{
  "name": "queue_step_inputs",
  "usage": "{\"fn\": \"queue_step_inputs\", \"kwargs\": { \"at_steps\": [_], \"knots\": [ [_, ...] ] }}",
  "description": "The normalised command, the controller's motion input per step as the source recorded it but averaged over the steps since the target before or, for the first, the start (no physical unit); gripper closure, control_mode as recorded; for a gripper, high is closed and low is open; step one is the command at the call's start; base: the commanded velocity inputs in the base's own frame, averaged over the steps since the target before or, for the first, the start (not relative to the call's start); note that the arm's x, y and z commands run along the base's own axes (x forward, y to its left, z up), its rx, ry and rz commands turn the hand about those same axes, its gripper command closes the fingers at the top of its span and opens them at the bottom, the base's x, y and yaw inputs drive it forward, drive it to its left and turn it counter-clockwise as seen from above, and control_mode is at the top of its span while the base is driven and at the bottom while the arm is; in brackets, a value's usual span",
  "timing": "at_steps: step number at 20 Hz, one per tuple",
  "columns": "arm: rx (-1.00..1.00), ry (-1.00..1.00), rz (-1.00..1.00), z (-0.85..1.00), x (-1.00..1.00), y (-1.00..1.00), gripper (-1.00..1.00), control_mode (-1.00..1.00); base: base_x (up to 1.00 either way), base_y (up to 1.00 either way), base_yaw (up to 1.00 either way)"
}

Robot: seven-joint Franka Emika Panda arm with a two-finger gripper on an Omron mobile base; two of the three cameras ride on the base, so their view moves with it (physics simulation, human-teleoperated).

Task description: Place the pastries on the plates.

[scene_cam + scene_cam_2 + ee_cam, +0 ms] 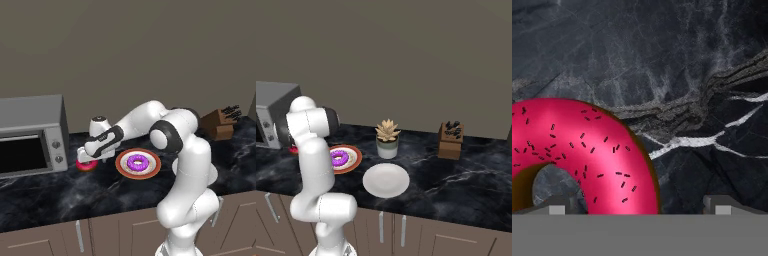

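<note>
Red-pink donut — glossy, dark sprinkles, ring-shaped

Plain taupe wall; black marble counter; brown cabinets below; grey microwave at left.

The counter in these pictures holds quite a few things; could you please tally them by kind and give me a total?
Donuts: 2, purple donut and red-pink donut
Plates: 2, orange-rimmed plate and white plate
Microwave: 1
Knife block: 1
Potted succulent: 1
Total: 7
</note>
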Motion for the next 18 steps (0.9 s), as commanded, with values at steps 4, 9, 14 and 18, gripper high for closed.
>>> {"fn": "queue_step_inputs", "kwargs": {
  "at_steps": [4,9,14,18],
  "knots": [
    [0.00,0.00,0.00,0.00,0.00,0.00,1.00,-1.00,0.00,0.00,0.00],
    [0.00,0.00,0.00,0.00,0.00,0.00,1.00,-1.00,0.00,0.00,0.00],
    [0.00,0.00,0.00,0.00,0.00,0.00,1.00,-1.00,0.00,0.00,0.00],
    [0.00,-0.01,0.00,0.49,-0.06,-0.16,1.00,-1.00,0.00,0.00,0.00]
  ]
}}
